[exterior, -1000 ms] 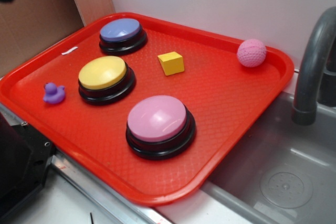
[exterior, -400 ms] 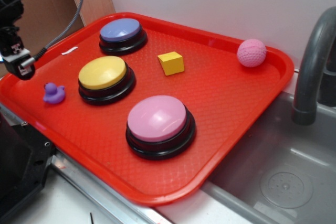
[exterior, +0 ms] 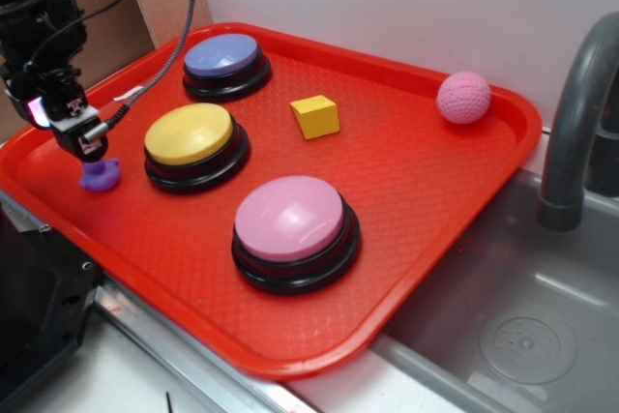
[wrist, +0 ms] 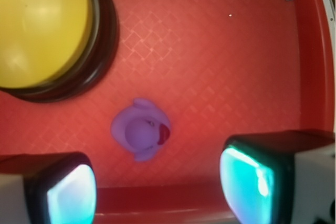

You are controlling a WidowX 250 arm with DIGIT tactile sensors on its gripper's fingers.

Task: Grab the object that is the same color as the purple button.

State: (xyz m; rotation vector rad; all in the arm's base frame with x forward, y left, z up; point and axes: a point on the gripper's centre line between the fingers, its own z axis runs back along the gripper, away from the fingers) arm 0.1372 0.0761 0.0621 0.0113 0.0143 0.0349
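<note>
The purple duck (wrist: pixel 140 136) is seen directly beneath the spread, empty gripper (wrist: pixel 157 187), centred between its 2 fingers (wrist: pixel 68 192)

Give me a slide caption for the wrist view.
Open gripper above the purple duck, yellow button alongside on the red tray.

A red tray (exterior: pixel 426 191) with a diamond-textured floor is carrying a purple duck (wrist: pixel 140 136) with a red bill, a bluish-purple button (exterior: pixel 225 57), yellow button (exterior: pixel 190 134), pink button (exterior: pixel 289 219), yellow cube (exterior: pixel 315 115), pink knitted ball (exterior: pixel 463 97).
</note>
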